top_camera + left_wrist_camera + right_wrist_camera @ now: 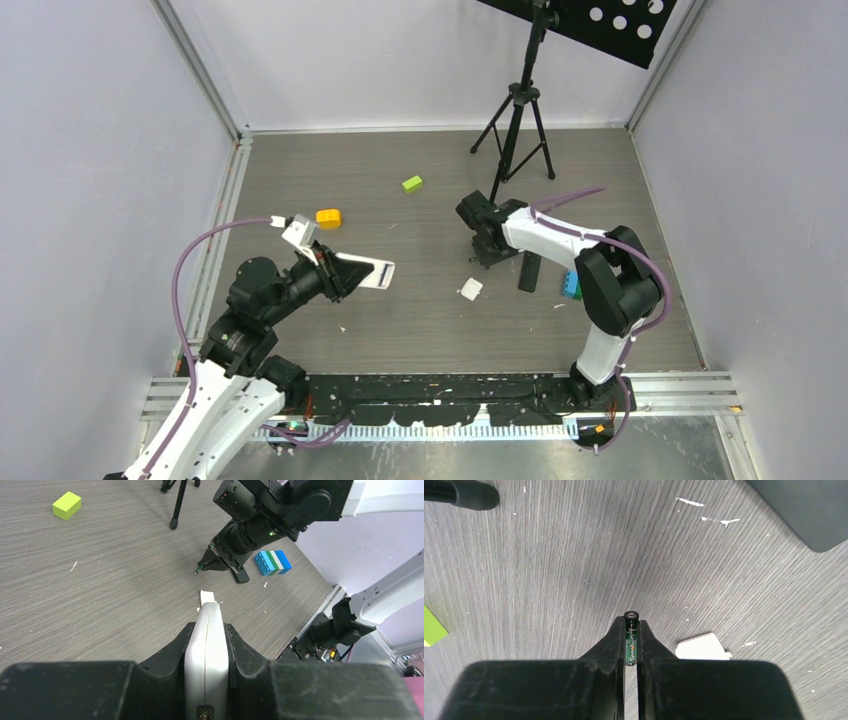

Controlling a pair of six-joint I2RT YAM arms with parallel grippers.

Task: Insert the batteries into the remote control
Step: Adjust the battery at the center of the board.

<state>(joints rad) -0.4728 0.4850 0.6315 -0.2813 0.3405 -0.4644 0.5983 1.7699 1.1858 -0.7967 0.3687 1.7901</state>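
My left gripper (345, 272) is shut on the white remote control (372, 272), which juts out to the right above the table. In the left wrist view the remote control (207, 650) fills the gap between the black fingers, gripped by its two sides. My right gripper (631, 626) is shut on a green battery (631, 641) that lies lengthwise between the fingers, its metal end poking past the tips. From above, the right gripper (487, 255) points down close to the table at centre right. Another battery shows in the remote control.
A small white cover piece (470, 290) lies between the two grippers. A lime block (412, 183) and an orange block (328, 217) sit farther back. A dark flat bar (529, 271) and a blue brick stack (571, 285) lie beside the right arm. A tripod (515, 120) stands behind.
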